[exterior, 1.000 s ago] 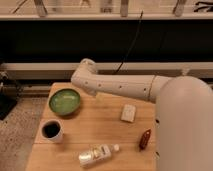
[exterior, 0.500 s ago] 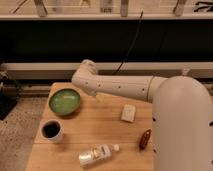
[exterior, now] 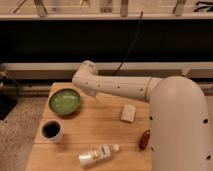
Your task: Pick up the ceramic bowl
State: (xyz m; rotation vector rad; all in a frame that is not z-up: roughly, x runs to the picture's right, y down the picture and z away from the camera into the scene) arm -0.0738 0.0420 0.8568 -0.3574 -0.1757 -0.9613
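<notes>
Hovering at the arm's end, the gripper (exterior: 85, 84) sits just right of the ceramic bowl (exterior: 64, 101), which rests unlifted on the table (exterior: 102, 131). Grasp and lift remain; its grip state cannot be told.

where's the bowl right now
The bowl sits at the table's back-left corner, behind the mug; the end effector is just right of it.

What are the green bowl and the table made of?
The ceramic bowl looks like glazed ceramic: glossy green, darker rim. The table is probably wood: tan, with plank lines. The gripper is out of view; the arm ends beside the bowl.
</notes>
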